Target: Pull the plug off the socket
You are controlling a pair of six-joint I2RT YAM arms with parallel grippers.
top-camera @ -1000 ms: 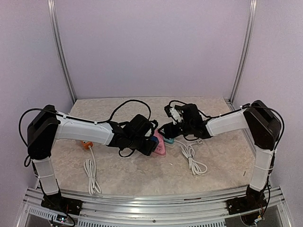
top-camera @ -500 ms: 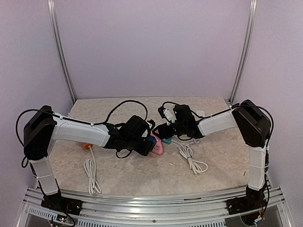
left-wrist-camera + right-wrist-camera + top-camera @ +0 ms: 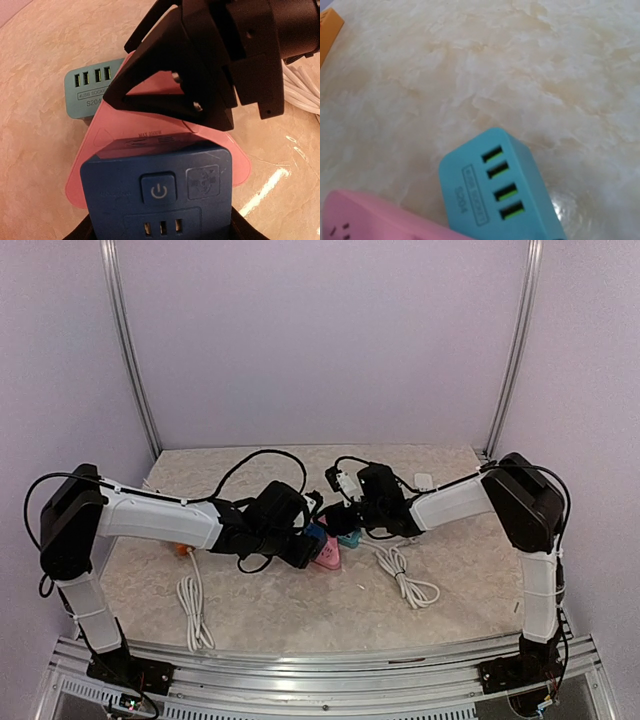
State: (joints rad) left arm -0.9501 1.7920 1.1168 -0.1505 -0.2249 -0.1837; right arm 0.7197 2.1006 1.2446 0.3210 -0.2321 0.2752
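The blue cube with the power button [image 3: 157,190] is being gripped between the fingers of the left hand [image 3: 312,537], at a middling spread. It is being taken as one unit with the pink triangular socket [image 3: 125,135] resting on the table [image 3: 470,60] beneath it. The teal four-port USB plug block [image 3: 495,195] is being carried on the edge of the pink socket that faces away from the left hand and towards the right arm. In the overhead view it is lying to the far right of the pink body. Its long axis is being judged to run outward from that edge, so the pull is likely being called for along that line, away from the braced left side.

The right hand [image 3: 342,516] is being held just above and beside the teal block and is clearly the nearer of the two. Its own fingers are not being shown by its wrist camera, and from the other views it cannot be told how far they are being spread. No contact with the block can be confirmed.
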